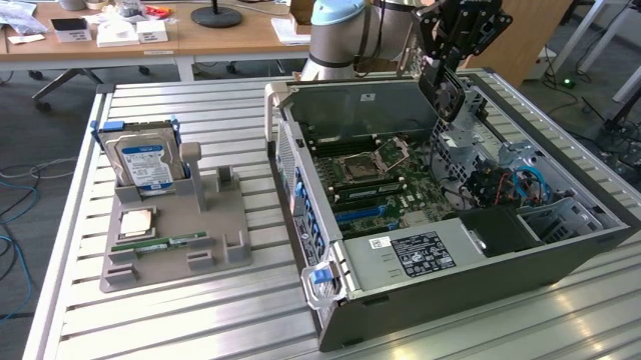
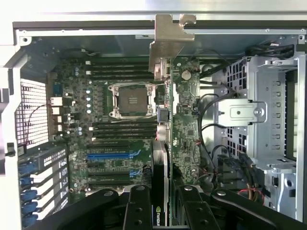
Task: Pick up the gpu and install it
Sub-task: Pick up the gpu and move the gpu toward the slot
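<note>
My gripper (image 1: pixel 448 69) is shut on the gpu (image 1: pixel 446 94), which hangs edge-down over the far part of the open computer case (image 1: pixel 481 262). In the wrist view the gpu (image 2: pixel 184 124) shows edge-on between my black fingers (image 2: pixel 138 208), with its green board, the dark edge of its shroud and its pale metal bracket (image 2: pixel 165 43) at the far end. It floats above the motherboard (image 2: pixel 115 158), beside the CPU socket (image 2: pixel 130 99), and the blue expansion slots (image 2: pixel 108 155) lie off to one side of it.
A grey fixture (image 1: pixel 176 236) on the slatted table holds a silver hard drive with a blue label (image 1: pixel 148 161), a CPU chip (image 1: pixel 137 221) and a green RAM stick (image 1: pixel 161 242). A metal drive cage (image 2: pixel 268 115) and cables (image 1: pixel 521 184) fill the case's other end.
</note>
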{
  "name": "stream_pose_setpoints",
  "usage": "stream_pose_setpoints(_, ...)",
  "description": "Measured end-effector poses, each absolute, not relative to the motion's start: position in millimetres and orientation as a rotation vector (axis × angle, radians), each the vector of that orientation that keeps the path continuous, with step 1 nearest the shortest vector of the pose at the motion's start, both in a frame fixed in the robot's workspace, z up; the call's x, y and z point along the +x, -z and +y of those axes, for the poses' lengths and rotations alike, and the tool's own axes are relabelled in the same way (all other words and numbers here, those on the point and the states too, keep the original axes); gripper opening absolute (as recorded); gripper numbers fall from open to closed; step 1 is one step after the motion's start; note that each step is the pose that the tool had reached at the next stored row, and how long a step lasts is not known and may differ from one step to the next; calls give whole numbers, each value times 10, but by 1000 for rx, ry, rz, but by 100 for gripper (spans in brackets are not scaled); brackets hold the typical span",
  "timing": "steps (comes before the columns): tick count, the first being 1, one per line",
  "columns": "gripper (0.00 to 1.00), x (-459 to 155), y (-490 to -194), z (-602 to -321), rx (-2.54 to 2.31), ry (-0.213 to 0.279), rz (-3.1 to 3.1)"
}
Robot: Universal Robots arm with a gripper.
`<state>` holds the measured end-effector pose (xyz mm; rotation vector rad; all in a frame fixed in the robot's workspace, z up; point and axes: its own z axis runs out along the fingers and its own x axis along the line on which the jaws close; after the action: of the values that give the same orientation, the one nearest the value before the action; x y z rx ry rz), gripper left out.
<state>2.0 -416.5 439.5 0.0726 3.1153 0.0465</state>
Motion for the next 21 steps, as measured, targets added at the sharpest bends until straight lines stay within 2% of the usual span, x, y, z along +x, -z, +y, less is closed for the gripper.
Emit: stream_pose_setpoints(21, 27, 512, -4394, -4164, 71, -46, 3115)
